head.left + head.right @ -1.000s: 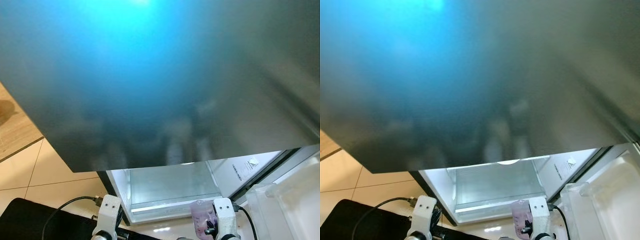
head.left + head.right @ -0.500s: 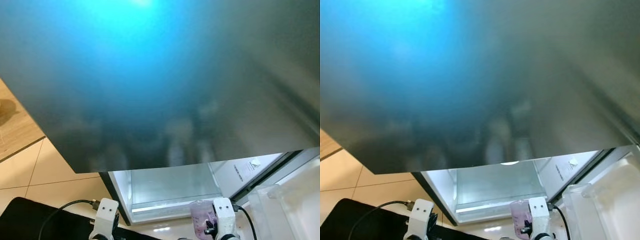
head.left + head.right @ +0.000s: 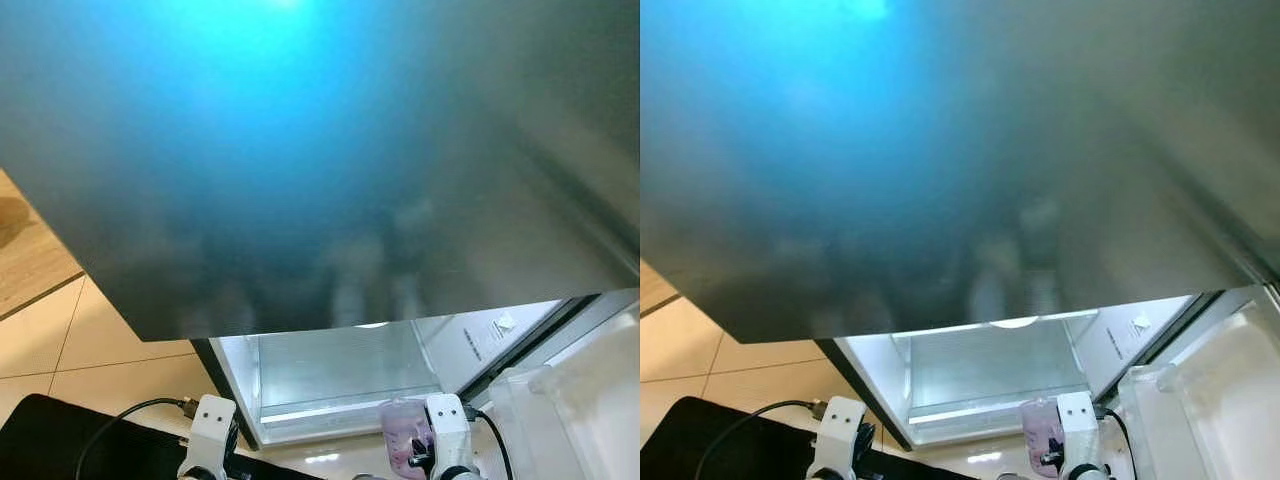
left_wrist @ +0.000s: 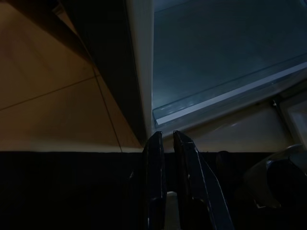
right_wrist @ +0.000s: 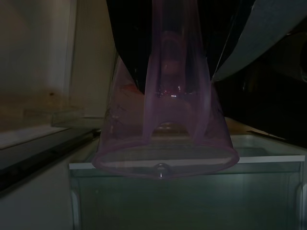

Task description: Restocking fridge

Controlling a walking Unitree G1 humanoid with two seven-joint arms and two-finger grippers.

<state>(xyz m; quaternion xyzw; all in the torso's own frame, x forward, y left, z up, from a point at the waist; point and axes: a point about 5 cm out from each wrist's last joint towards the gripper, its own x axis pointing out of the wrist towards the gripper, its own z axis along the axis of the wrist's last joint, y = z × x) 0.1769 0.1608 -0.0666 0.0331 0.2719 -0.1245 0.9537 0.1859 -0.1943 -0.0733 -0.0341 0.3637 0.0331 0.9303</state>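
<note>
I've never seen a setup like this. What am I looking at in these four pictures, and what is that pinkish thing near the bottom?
These come from a walking humanoid robot. The two wide pictures are its head cameras, looking down. The big grey-blue surface close overhead cannot be identified; below it is the lit, open fridge compartment with a clear drawer, and a white door shelf at the right.

The other two pictures come from cameras on its wrists. The right gripper holds a see-through pink plastic cup, which is the pinkish thing, in front of the fridge. The left gripper carries nothing, its black fingers nearly together, low by the tiled floor.
</note>
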